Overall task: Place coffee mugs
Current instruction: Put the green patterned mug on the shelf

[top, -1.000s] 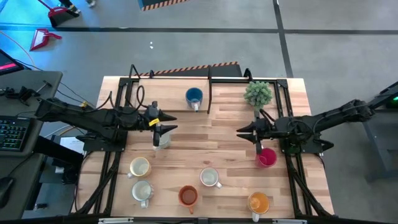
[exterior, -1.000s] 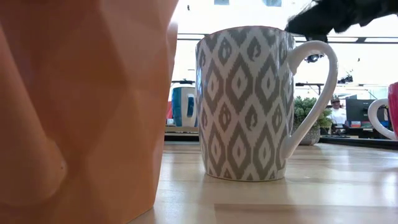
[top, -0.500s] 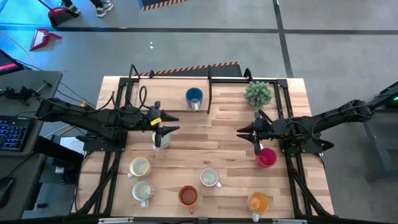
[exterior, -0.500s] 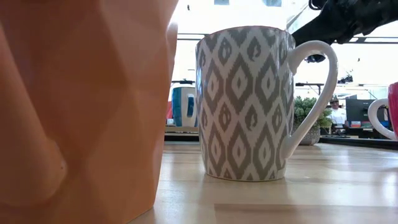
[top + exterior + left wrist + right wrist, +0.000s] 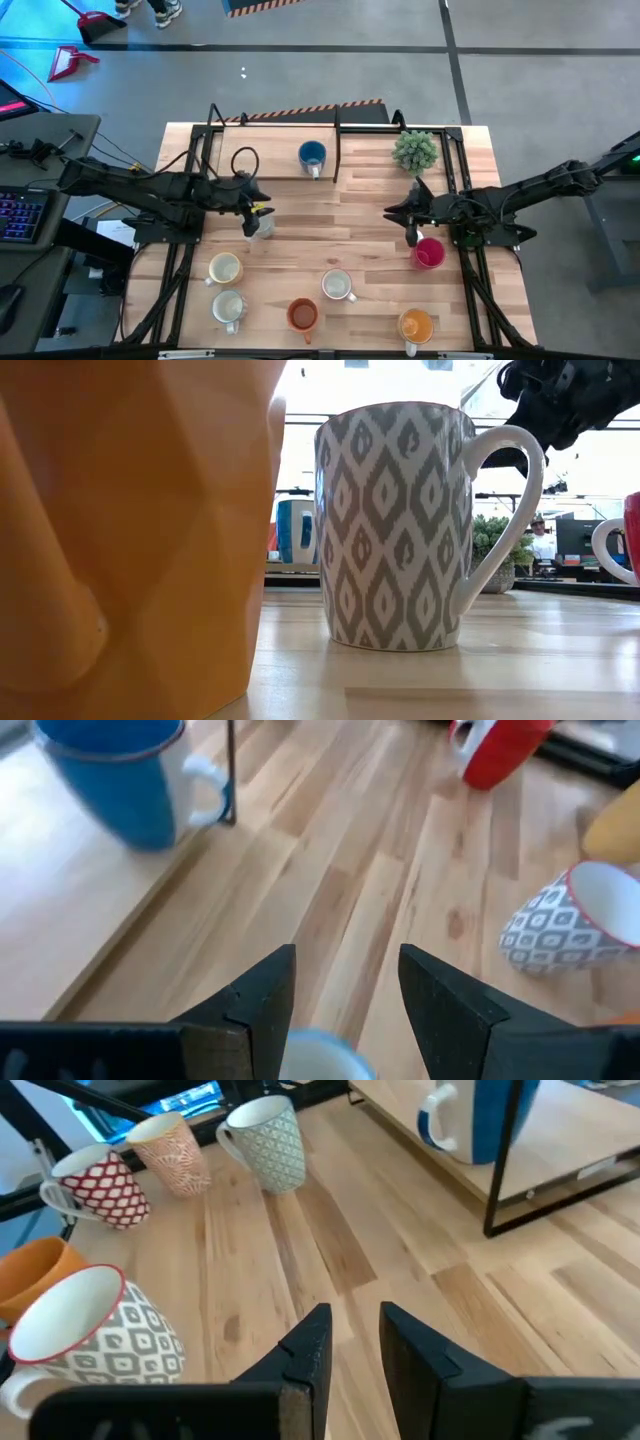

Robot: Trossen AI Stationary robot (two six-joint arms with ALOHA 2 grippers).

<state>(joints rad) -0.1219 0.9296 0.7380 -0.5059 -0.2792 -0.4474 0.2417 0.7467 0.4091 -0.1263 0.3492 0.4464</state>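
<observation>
Coffee mug under me: a pale mug (image 5: pixel 264 228) stands on the table (image 5: pixel 350 220), left of the middle, and its rim shows low between my fingers in the left wrist view.
Left gripper (image 5: pixel 345 965): fingers partly open, nothing clamped, hanging just above that pale mug.
Change: over the last second my left wrist has drawn back a little toward my own side, while the pale mug has stayed in its place.
Meaning: I judge that this mug is not yet grasped, and the left gripper is coming down to take it.
Right gripper (image 5: pixel 412 228): fingers only a little apart and empty, just beside the red mug (image 5: pixel 428 253); it has shifted only slightly.
Other mugs: blue mug (image 5: pixel 312 155) on the raised board at the back; two cream mugs (image 5: pixel 224 268), a red-orange mug (image 5: pixel 302 315), a white patterned mug (image 5: pixel 337 285) and a yellow-orange mug (image 5: pixel 415 325) along the front.
Potted plant (image 5: pixel 415 150): at the back right, apart from all mugs.
Writing: I can read no brand, label or word; only a grey and white diamond pattern on the near mug in the low view.
</observation>
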